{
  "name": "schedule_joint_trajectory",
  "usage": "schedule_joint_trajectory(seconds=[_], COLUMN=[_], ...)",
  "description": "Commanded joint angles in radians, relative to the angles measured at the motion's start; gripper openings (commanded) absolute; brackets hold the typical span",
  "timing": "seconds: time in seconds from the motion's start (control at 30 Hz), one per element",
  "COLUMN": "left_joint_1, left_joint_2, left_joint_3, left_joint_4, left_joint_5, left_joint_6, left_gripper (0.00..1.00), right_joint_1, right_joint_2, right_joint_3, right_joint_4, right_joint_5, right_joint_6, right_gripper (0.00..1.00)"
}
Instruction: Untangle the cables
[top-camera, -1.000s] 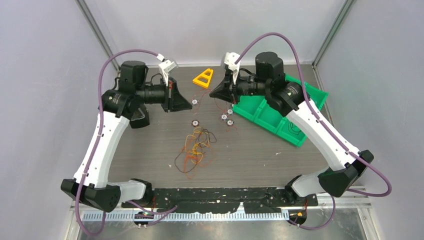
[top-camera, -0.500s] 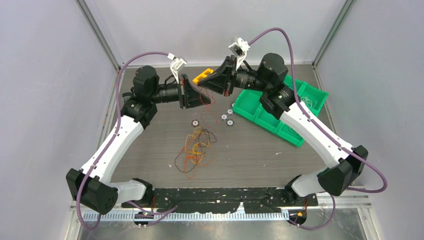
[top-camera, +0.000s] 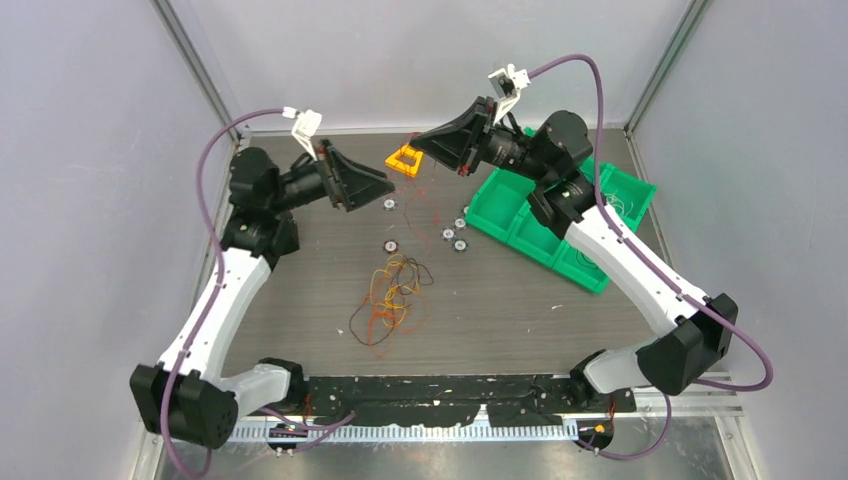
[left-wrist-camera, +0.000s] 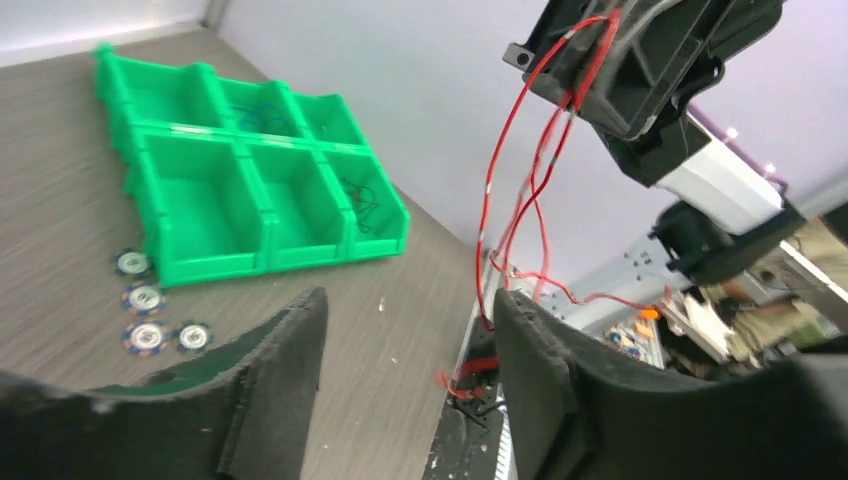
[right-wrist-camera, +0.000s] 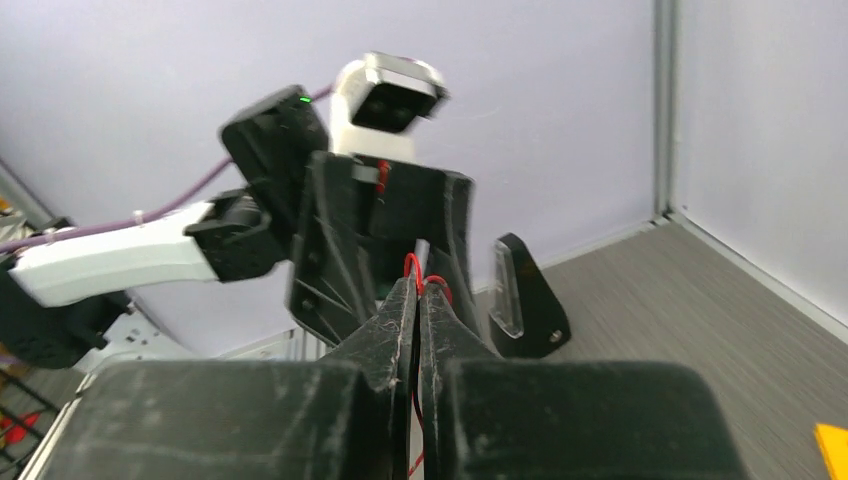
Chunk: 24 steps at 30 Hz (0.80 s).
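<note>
Your right claw, at the upper middle of the overhead view, is pressed shut on a thin red wire. Its wrist view shows a small red loop poking out above the two matte black fingers, whose flat inner faces meet with no gap. From that claw the glossy wire hangs in long slack curves, doubled into several strands. Your left claw stands wide open at the upper left, its broad, dull black fingers scuffed at the edges. In its wrist view the lower end of the red wire drops into the gap, close to the finger at the right of the frame. You cannot tell there whether it touches that finger. The rest of the cables lie low in the middle of the desk, a loose knot of hair-thin orange, yellow, red and dark loops on the grey wood-grain top, well apart from both claws. A green plastic tray with square compartments sits at an angle at the right, under the right arm, and a few dark wire curls lie in some of its pockets. Small round discs with pale centres lie scattered between the tray and the cables. An orange triangular frame rests at the far edge, partly hidden by the right claw.
</note>
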Motion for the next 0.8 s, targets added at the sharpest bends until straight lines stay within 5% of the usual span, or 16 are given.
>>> schedule_joint_trajectory(seconds=[0.0, 0.2, 0.4, 0.57, 0.77], left_joint_1=[0.066, 0.073, 0.073, 0.073, 0.073], left_joint_2=[-0.122, -0.166, -0.13, -0.12, -0.058], left_joint_3=[0.0, 0.024, 0.092, 0.094, 0.144], left_joint_4=[-0.167, -0.424, -0.57, -0.55, -0.591], left_joint_5=[-0.036, -0.131, -0.296, -0.311, -0.305], left_joint_6=[0.2, 0.405, 0.514, 0.559, 0.586], left_gripper=[0.71, 0.97, 1.0, 0.99, 1.0], right_joint_1=[-0.034, -0.086, -0.213, -0.316, -0.387], right_joint_2=[-0.071, -0.091, -0.041, 0.067, 0.345], right_joint_3=[-0.039, -0.032, -0.041, -0.141, -0.017], right_joint_4=[0.05, -0.119, -0.184, 0.15, 0.384], right_joint_5=[0.059, 0.217, 0.356, 0.567, 0.699], right_joint_6=[0.012, -0.144, -0.396, -0.508, -0.631], right_gripper=[0.05, 0.05, 0.05, 0.05, 0.05])
